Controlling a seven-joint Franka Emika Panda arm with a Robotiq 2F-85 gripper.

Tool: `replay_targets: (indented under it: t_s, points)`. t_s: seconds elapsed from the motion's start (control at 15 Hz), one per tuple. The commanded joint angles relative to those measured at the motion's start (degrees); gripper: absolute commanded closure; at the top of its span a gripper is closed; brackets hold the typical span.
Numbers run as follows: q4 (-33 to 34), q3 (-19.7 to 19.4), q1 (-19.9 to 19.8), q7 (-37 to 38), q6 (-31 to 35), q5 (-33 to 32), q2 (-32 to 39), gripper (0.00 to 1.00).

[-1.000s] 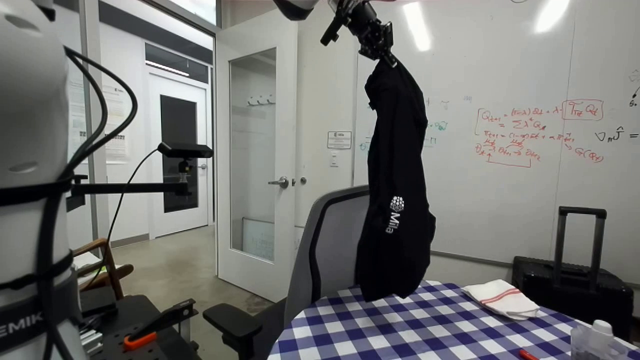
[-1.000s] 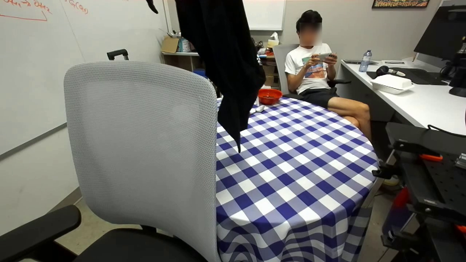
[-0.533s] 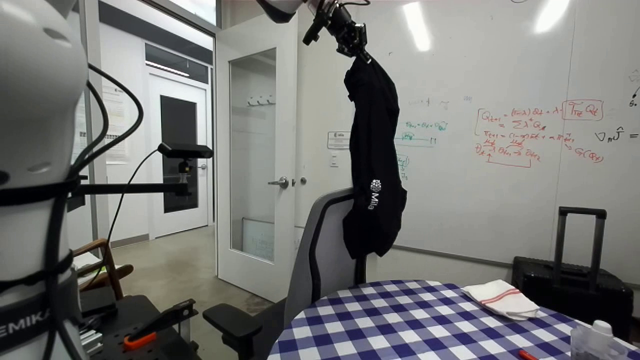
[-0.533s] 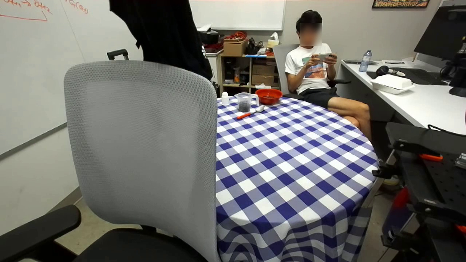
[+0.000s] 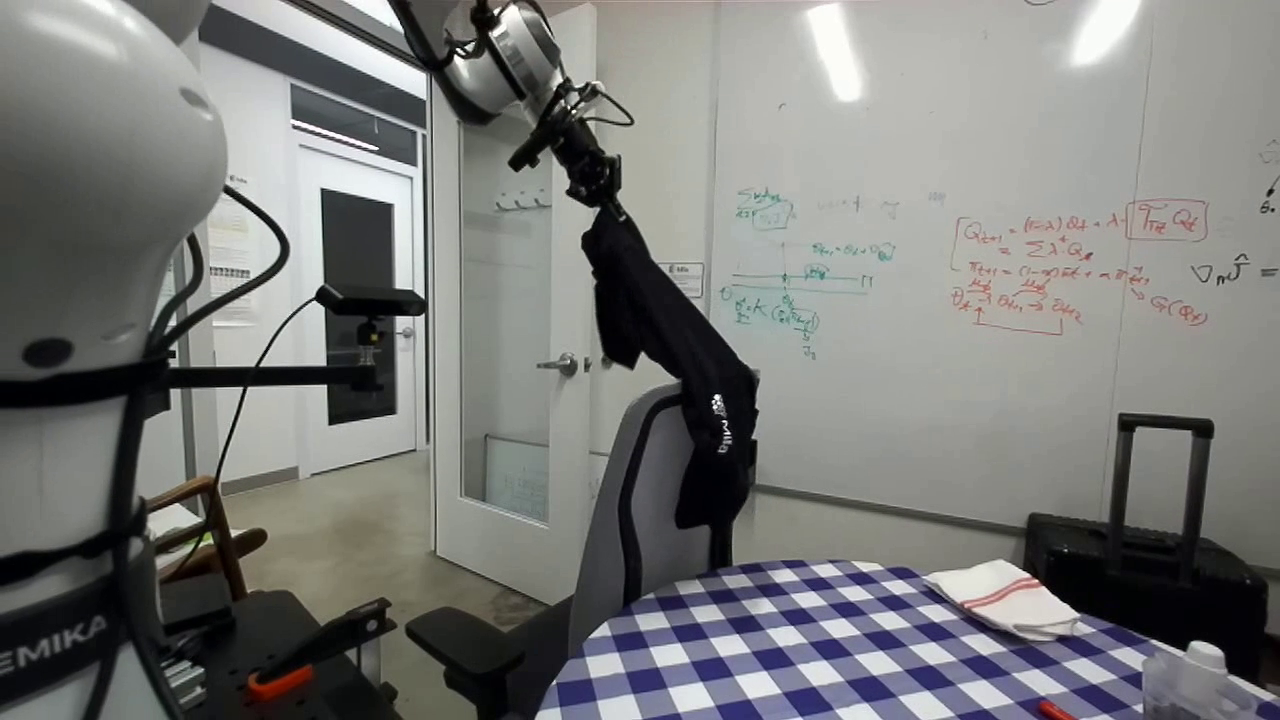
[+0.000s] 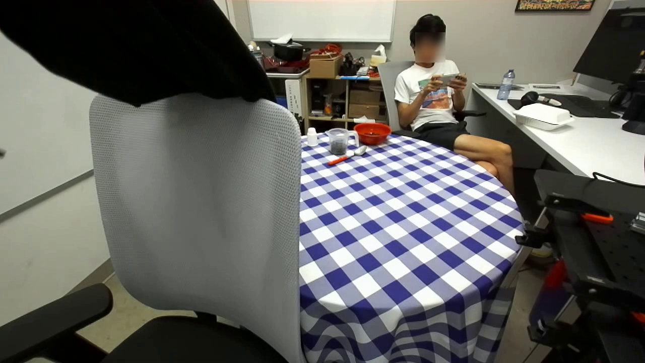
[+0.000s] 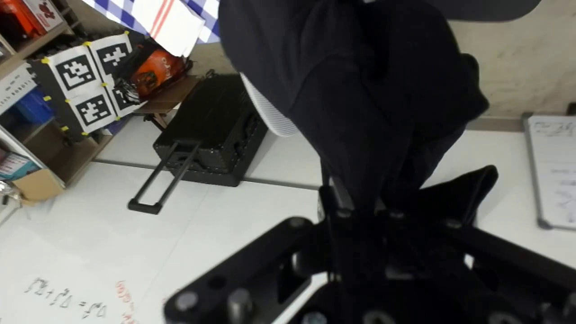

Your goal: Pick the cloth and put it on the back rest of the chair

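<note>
A black cloth with a white "Mila" print [image 5: 690, 350] is draped across the top of the grey mesh chair's back rest [image 5: 640, 500]. Its printed lower part hangs on the table side. Its upper part slants up to my gripper [image 5: 612, 208], which is shut on its end, above and beyond the back rest. In an exterior view the cloth [image 6: 151, 45] covers the top edge of the back rest [image 6: 196, 201]; the gripper is out of view there. In the wrist view the cloth [image 7: 360, 90] runs from between the fingertips [image 7: 360, 202] and hides most of the chair.
A round table with a blue-white checkered tablecloth [image 5: 720, 660] stands beside the chair. It bears a folded white towel [image 5: 1005, 600], a measuring cup [image 6: 338, 141] and a red bowl [image 6: 372, 133]. A black suitcase [image 5: 1150, 570] stands by the whiteboard. A person [image 6: 428, 96] sits beyond the table.
The gripper has moved from above the table to past the back rest and lowered. The cloth, which hung straight down, now bends over the back rest's top edge.
</note>
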Motion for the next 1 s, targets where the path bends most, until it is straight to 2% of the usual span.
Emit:
replay_targets:
  t_s: [0.0, 0.07, 0.4, 0.67, 0.93]
  points:
    - [1.0, 2.1, 3.1, -5.1, -2.4, -0.4, 3.8, 0.68]
    - [0.9, 2.3, 3.7, -5.8, -2.7, -0.4, 4.7, 0.67]
    - [0.6, 1.9, 3.3, -10.0, -2.4, 0.2, 6.2, 0.31]
    - [-0.4, 1.6, -0.1, -12.6, -1.8, 1.7, 3.9, 0.02]
    - [-5.1, 2.1, -6.8, -20.7, -0.8, 6.4, -1.9, 0.0]
